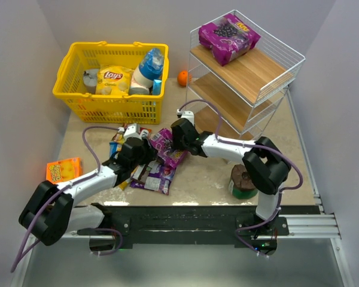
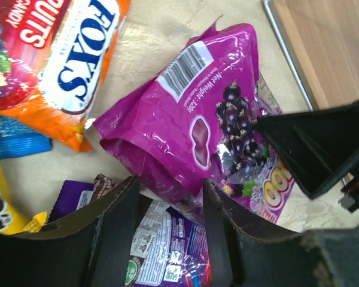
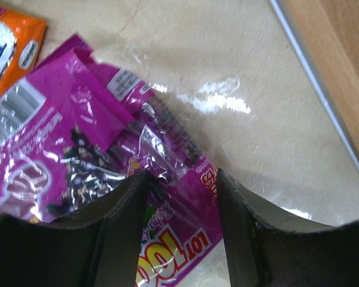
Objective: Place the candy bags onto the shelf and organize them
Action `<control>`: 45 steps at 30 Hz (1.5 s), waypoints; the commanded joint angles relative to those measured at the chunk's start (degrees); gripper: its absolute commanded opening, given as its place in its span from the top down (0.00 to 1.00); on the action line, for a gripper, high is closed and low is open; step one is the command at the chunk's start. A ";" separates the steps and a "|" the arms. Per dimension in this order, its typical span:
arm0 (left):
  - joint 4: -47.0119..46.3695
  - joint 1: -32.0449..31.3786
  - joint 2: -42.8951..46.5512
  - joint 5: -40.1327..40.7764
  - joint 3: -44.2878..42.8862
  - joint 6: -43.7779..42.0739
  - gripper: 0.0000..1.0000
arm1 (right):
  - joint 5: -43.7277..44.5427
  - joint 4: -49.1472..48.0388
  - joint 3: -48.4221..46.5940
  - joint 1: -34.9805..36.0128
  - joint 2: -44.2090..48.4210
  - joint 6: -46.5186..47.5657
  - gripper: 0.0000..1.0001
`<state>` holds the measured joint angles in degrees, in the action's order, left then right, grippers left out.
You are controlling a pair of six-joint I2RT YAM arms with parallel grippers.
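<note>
A large purple candy bag [image 1: 165, 145] [image 2: 179, 125] [image 3: 78, 137] lies on the table between my two grippers. My left gripper [image 1: 137, 150] [image 2: 169, 185] is open around its near folded edge. From the other side, my right gripper [image 1: 178, 136] [image 3: 182, 176] is half open around the printed end. Smaller candy bags lie around and under it: an orange-red Fox's bag [image 2: 78, 54], a blue packet [image 2: 18, 143], and a purple packet [image 2: 167, 251]. A second large purple bag [image 1: 228, 37] rests on the top tier of the shelf [image 1: 251, 78], whose wooden edge [image 2: 323, 48] [image 3: 341, 54] shows close by.
A yellow basket [image 1: 72, 66] at the back left holds a Lay's bag [image 1: 113, 78] and bottles. An orange fruit [image 1: 183, 78] sits beside the shelf. A flat orange box [image 1: 64, 170] lies at the left. A dark round tin [image 1: 245, 182] stands by the right arm.
</note>
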<state>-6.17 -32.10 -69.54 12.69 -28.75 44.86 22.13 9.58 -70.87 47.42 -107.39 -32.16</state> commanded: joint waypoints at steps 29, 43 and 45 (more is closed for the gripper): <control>15.67 0.90 4.22 0.60 -7.83 4.25 0.15 | 6.69 10.98 4.78 10.15 15.82 -10.12 0.41; 8.22 -1.91 15.41 -5.47 5.10 17.36 0.19 | -1.47 0.44 -4.36 2.24 2.72 -0.89 0.51; 7.06 -2.88 14.70 -6.53 5.90 19.12 0.19 | -2.61 -1.14 -4.36 1.98 0.79 -0.18 0.52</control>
<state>6.02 -33.54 -53.34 9.47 -24.91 59.75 23.38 12.99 -73.41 50.33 -104.38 -35.53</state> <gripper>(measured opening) 0.814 0.490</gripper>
